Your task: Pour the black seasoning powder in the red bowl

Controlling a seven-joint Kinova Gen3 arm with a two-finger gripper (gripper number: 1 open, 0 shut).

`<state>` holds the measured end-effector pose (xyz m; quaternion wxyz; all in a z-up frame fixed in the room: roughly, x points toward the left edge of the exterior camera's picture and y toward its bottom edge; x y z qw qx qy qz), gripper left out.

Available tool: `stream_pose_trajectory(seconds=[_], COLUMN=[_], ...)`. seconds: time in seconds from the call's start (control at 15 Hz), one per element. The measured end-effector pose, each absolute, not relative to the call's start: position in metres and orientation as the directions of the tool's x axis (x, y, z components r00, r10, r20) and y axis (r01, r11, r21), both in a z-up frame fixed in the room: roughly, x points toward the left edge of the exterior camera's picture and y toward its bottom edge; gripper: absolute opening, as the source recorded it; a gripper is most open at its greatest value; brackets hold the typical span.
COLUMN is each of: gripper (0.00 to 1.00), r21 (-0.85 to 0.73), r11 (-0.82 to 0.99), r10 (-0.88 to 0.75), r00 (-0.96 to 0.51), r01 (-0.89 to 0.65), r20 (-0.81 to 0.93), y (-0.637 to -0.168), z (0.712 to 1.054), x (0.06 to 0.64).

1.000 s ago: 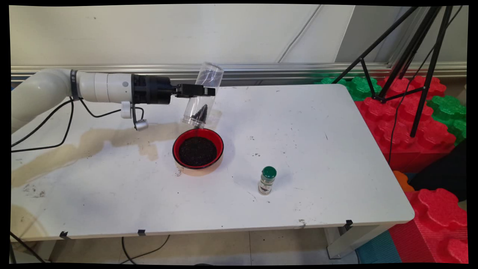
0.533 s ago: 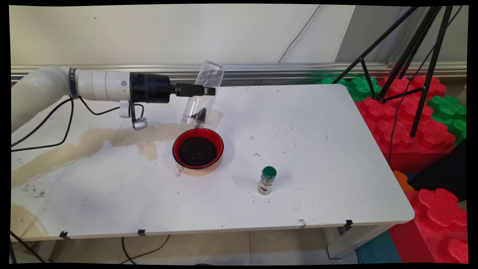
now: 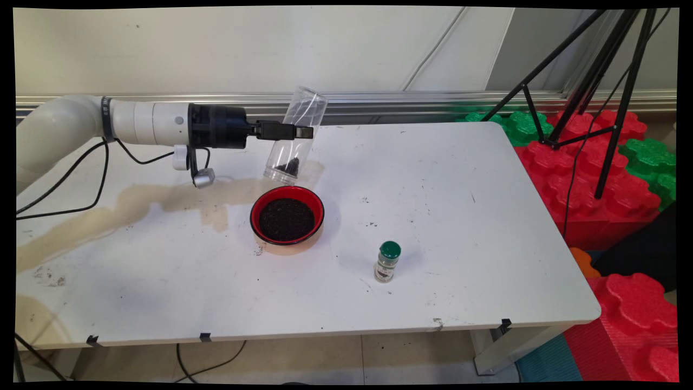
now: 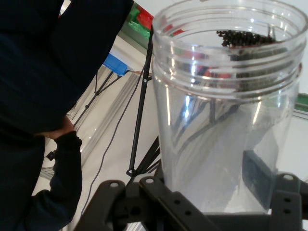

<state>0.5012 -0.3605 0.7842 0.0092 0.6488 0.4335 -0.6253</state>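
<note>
No readable text; spice bottle [image 3: 387,262] label too small to read.

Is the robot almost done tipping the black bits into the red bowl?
Nearly. The red bowl already holds a dark heap. The end effector grips the clear jar tilted mouth-down above it. Only a small clump of black bits is left by the mouth.

Even, bright indoor light; soft shadows fall toward 3 o'clock of bowl [image 3: 287,219] and spice jar [image 3: 387,262]. Glare streaks the clear container [image 4: 226,110]; dark figure [image 4: 43,96] underexposed.
</note>
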Motion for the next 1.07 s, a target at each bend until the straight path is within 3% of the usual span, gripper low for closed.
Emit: stream_pose_trajectory(seconds=[1.07], gripper=[0.00], r21=[-0.523], r11=[-0.634], r10=[0.528], r00=[-0.175], r01=[0.570], r20=[-0.831], y=[-0.361], z=[0.766], x=[0.499])
